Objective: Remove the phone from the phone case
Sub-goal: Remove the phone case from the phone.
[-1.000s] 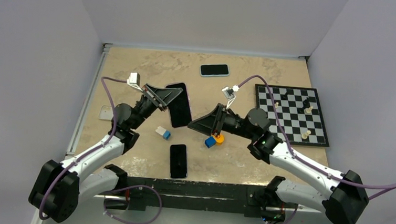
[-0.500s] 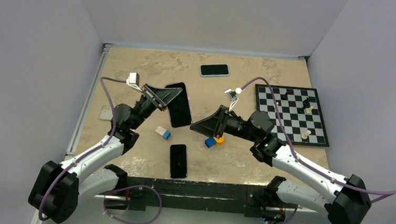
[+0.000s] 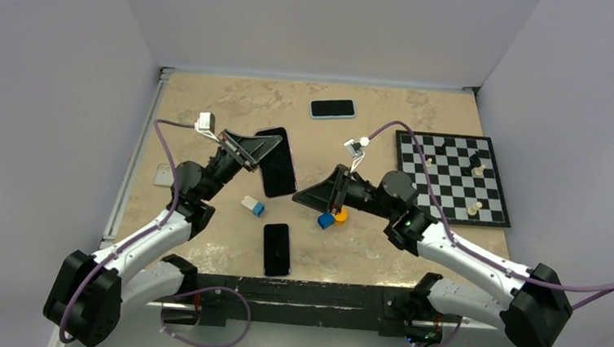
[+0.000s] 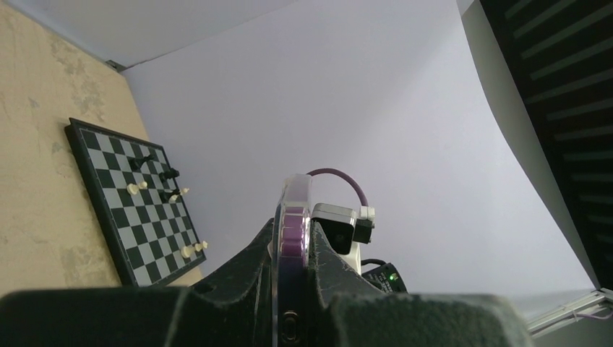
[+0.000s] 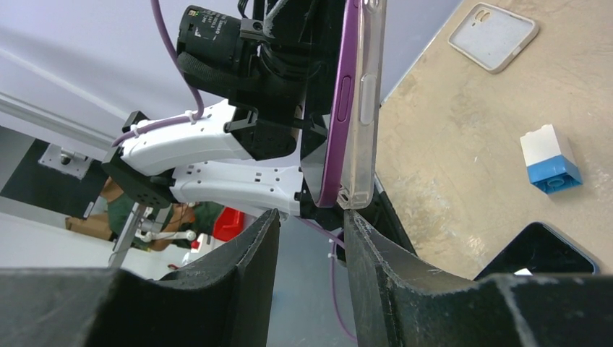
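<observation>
The left gripper (image 3: 266, 144) is closed tight across the thickness of the phone (image 5: 334, 108) and holds it raised above the table (image 3: 211, 101). The phone has a purple rim and sits only partly inside a clear phone case (image 5: 367, 87). The right gripper (image 5: 311, 225) is parted and holds nothing. Its two fingers are just under the phone's lower end, and I cannot tell whether they touch it.

The step in hand looks like bringing the second claw in to take hold. Next, I judge, the right fingers must close and take hold as the left grip lets go.

On the table below lie a spare case (image 5: 494, 36), a white-and-blue block (image 5: 551, 159) and a dark phone (image 5: 538, 249).
</observation>
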Robot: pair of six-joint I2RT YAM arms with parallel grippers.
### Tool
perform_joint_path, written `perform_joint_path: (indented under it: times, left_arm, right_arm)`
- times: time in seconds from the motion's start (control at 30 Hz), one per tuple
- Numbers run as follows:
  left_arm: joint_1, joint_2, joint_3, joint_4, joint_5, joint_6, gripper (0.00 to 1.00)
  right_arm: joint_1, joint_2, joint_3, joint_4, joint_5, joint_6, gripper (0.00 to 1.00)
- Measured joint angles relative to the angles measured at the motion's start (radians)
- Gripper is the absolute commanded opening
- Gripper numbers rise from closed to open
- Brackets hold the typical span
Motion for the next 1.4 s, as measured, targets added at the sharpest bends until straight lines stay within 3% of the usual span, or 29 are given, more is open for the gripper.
perform_joint_path:
  times: [0.4, 0.57, 0.87, 1.4]
  left_arm:
    - [0.003, 0.000, 0.000, 0.026, -0.017, -0.001, 0.00]
    - [0.005, -0.006, 0.000, 0.035, -0.019, 0.000, 0.00]
    - [0.003, -0.008, 0.014, 0.021, 0.002, 0.012, 0.00]
    - [-0.002, -0.026, 0.026, -0.056, 0.043, 0.053, 0.00]
  right_arm:
    - [-0.006, 0.081, 0.028, 0.043, -0.032, 0.044, 0.38]
    - [-0.011, 0.076, 0.038, 0.029, -0.044, 0.046, 0.47]
    - [-0.016, -0.009, 0.035, 0.014, -0.042, 0.043, 0.42]
    - [-0.021, 0.020, 0.035, 0.071, -0.036, 0.033, 0.44]
